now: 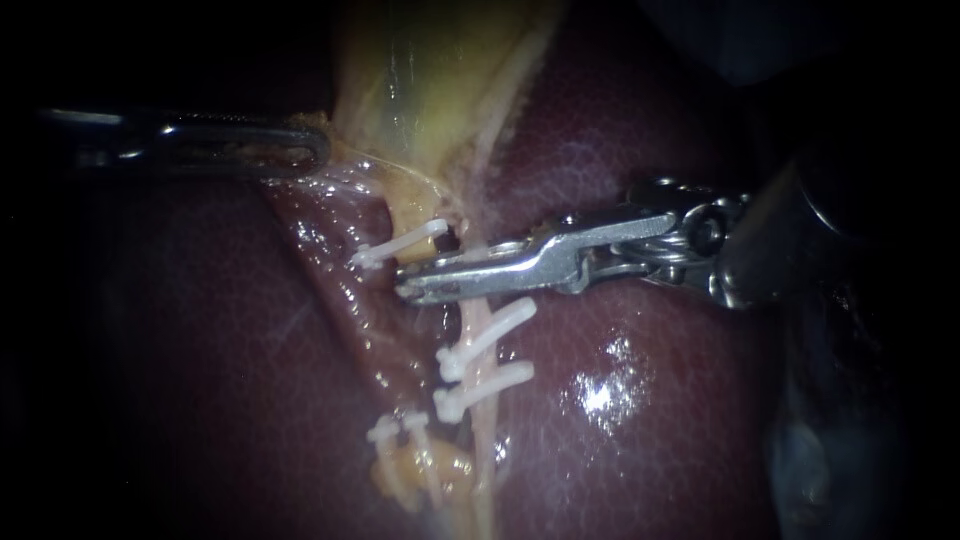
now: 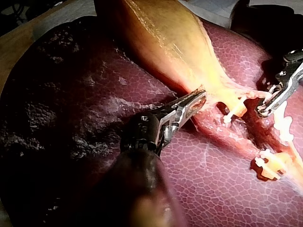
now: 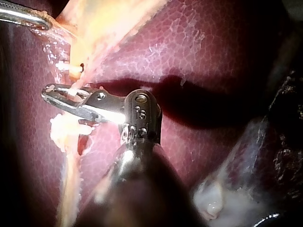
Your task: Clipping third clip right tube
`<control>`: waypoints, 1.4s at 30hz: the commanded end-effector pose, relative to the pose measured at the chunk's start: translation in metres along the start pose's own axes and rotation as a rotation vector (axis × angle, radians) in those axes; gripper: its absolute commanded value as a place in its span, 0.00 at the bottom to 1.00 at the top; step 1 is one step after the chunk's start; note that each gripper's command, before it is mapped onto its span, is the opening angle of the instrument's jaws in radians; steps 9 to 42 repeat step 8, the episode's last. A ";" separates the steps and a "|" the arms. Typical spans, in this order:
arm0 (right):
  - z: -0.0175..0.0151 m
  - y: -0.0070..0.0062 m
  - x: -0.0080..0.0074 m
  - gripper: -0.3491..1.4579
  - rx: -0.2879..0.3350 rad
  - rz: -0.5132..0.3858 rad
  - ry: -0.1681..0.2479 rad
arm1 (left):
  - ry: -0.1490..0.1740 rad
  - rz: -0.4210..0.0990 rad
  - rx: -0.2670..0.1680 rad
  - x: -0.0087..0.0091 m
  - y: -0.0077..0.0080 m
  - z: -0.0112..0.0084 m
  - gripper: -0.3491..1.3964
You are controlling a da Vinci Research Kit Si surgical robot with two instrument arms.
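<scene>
Right tube (image 1: 482,425), running vertically from gallbladder (image 1: 430,80), right instrument (image 1: 410,285) across it

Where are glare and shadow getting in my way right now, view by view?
Endoscope view: a bright glare spot on the liver below the right instrument, and the left instrument sits in the dark margin. Right wrist view: the right instrument throws a broad shadow across the liver beyond it. Left wrist view: evenly lit over the gallbladder and clips; no strong glare.

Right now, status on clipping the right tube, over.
Left end effector shut on gallbladder. Right instrument lies across right tube, above two clips. Left tube's clip close by its tip.
</scene>
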 end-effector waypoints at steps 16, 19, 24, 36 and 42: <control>0.0000 0.0002 0.0000 0.00 0.001 -0.001 -0.001 | 0.000 0.000 0.000 0.0000 0.0000 0.0000 0.00; 0.0000 0.0002 0.0000 0.00 0.001 -0.001 -0.001 | 0.000 0.000 0.000 0.0000 0.0000 0.0000 0.00; 0.0000 0.0002 0.0000 0.00 0.001 -0.001 -0.001 | 0.000 0.000 0.000 0.0000 0.0000 0.0000 0.00; 0.0000 0.0002 0.0000 0.00 0.001 -0.001 -0.001 | 0.000 0.000 0.000 0.0000 0.0000 0.0000 0.00; 0.0000 0.0002 0.0000 0.00 0.001 -0.001 -0.001 | 0.000 0.000 0.000 0.0000 0.0000 0.0000 0.00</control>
